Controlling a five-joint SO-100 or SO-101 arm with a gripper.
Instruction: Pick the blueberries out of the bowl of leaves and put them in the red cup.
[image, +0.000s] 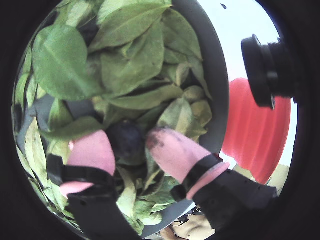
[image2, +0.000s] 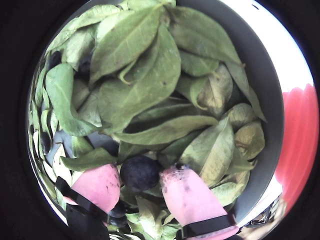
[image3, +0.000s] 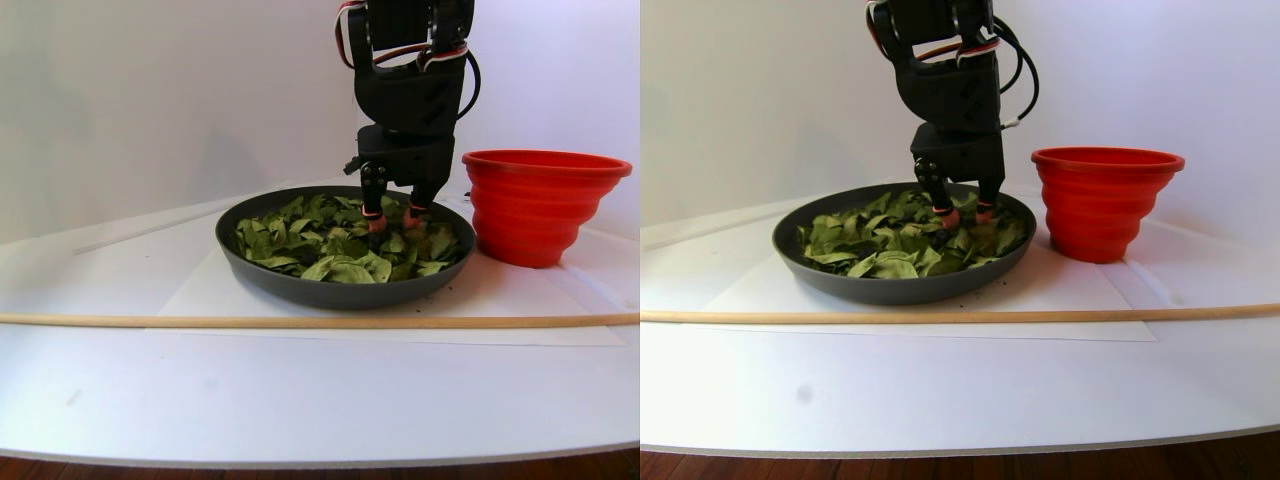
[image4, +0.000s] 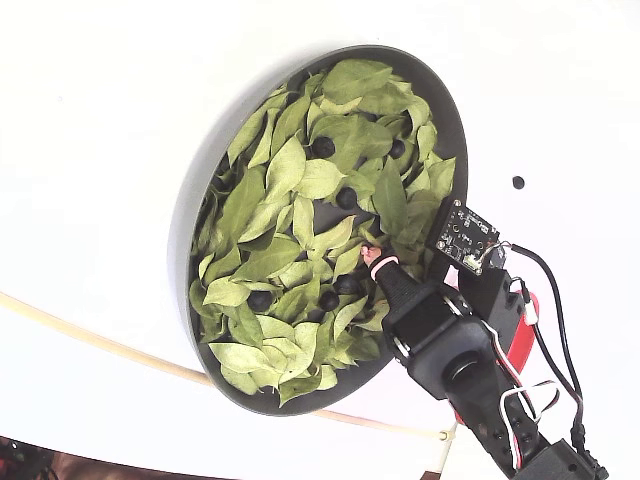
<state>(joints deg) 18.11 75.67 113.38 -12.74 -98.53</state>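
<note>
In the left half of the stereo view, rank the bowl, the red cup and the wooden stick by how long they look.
1. wooden stick, spanning the whole half
2. bowl
3. red cup

The stick lies nearer the camera, which exaggerates it.

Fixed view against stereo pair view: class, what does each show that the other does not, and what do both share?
Only the fixed view, looking down, shows several blueberries scattered among the leaves, and a small black dot on the table beside the bowl.

Only the stereo pair view, from the side, shows the whole red cup standing upright just right of the bowl, and a long wooden stick lying in front.

Both show the dark grey bowl of leaves on the white table, with the tool lowered into the leaves.
</note>
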